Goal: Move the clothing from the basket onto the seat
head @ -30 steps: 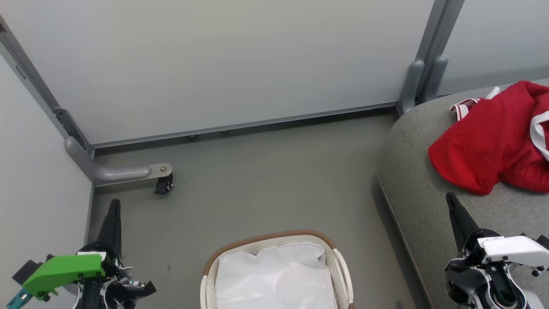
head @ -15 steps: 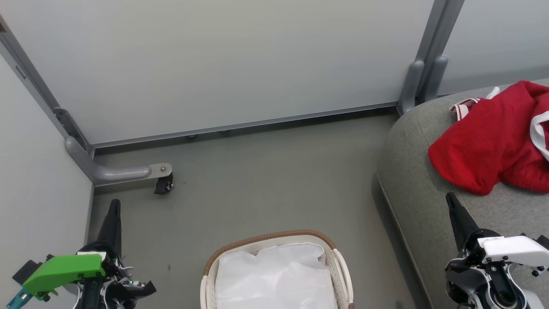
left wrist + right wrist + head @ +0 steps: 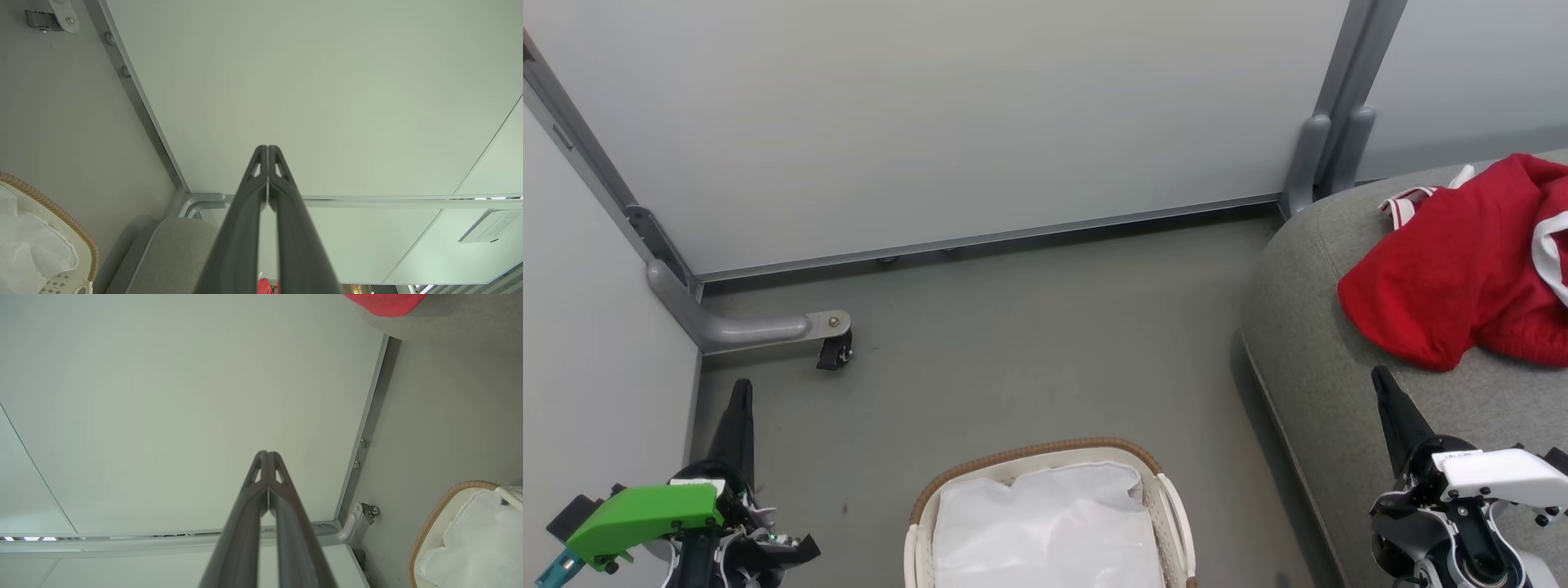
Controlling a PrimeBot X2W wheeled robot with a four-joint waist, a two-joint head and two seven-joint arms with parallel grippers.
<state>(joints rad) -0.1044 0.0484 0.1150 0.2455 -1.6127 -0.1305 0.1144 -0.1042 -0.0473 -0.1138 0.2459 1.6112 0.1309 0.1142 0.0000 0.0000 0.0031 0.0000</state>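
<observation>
Red clothing [image 3: 1462, 261] with white trim lies crumpled on the grey seat [image 3: 1307, 351] at the right; a corner of the clothing [image 3: 384, 302] shows in the right wrist view. The basket [image 3: 1045, 457], white with a brown woven rim, stands on the floor at bottom centre, and inside it I see just the white liner [image 3: 1045, 523]. My left gripper [image 3: 740, 392] hangs at lower left, shut and empty, its tips [image 3: 267, 149] pressed together. Over the seat's front edge at lower right, my right gripper [image 3: 1380, 377] is also shut with nothing held [image 3: 267, 454].
Grey partition panels [image 3: 947, 122] close off the back and left. A panel foot with a black caster [image 3: 833, 351] stands on the floor at the left. Open floor [image 3: 1045, 343] lies between the basket and the back panel.
</observation>
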